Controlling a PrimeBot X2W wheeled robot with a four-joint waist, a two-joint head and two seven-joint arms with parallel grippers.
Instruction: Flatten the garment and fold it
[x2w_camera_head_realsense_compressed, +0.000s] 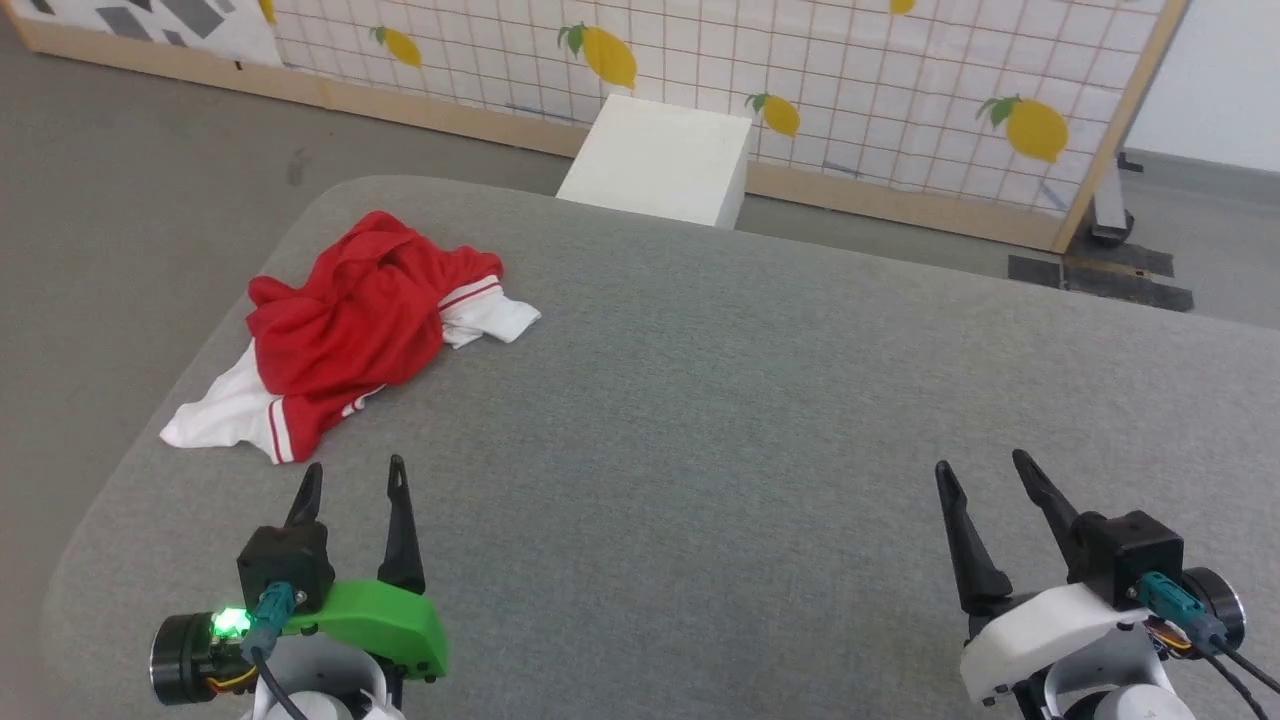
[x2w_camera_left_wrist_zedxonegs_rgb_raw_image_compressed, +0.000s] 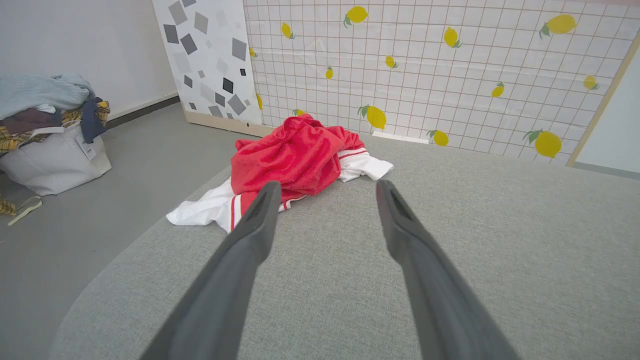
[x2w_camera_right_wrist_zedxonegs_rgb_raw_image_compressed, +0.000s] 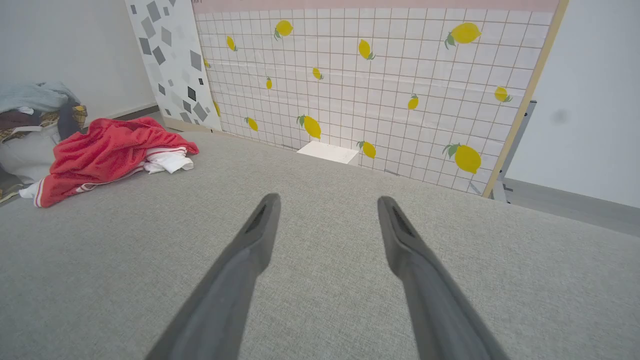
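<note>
**Jaws wide apart, nothing held**

Left gripper (x2w_camera_head_realsense_compressed: 355, 465) and right gripper (x2w_camera_head_realsense_compressed: 981, 461) both stand spread and empty above the grey table (x2w_camera_head_realsense_compressed: 700, 420); the garment (x2w_camera_head_realsense_compressed: 350, 320) lies crumpled by the table's left edge, just ahead of the left gripper, untouched.

Grey fabric tabletop (x2w_camera_head_realsense_compressed: 700, 400), rounded at one corner, spreads ahead of the fingers (x2w_camera_left_wrist_zedxonegs_rgb_raw_image_compressed: 250, 235). Beyond it stands a lemon-print grid screen (x2w_camera_head_realsense_compressed: 850, 90) in a wooden frame, with a white box (x2w_camera_head_realsense_compressed: 660, 160) at its foot. Left of the fingers there is grey floor (x2w_camera_left_wrist_zedxonegs_rgb_raw_image_compressed: 125, 165), a white bag (x2w_camera_left_wrist_zedxonegs_rgb_raw_image_compressed: 55, 160) heaped with clothes, and a white wall (x2w_camera_left_wrist_zedxonegs_rgb_raw_image_compressed: 75, 40).
</note>
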